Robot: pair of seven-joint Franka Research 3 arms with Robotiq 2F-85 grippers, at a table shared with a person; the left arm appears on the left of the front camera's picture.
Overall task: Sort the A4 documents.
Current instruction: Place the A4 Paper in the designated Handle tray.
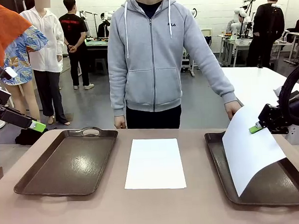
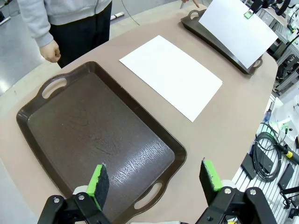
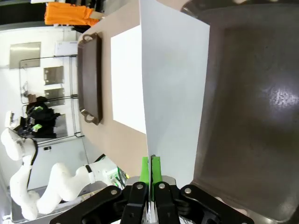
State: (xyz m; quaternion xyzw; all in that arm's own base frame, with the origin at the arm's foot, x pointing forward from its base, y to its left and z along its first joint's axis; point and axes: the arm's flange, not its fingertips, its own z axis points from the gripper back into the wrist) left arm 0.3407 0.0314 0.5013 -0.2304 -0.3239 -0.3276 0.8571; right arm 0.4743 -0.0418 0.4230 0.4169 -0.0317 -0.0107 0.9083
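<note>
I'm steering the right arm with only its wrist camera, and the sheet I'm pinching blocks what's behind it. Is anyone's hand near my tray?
Observer: Yes. The person's hand is at the far edge of the right tray, just behind the top corner of your A4 sheet.
Operator: Where is the left gripper?
Observer: The left gripper hangs open in the air at the table's left side, pointing down at the left tray and holding nothing.
Operator: Is anything in that tray?
Observer: No, the left tray is empty.
</note>
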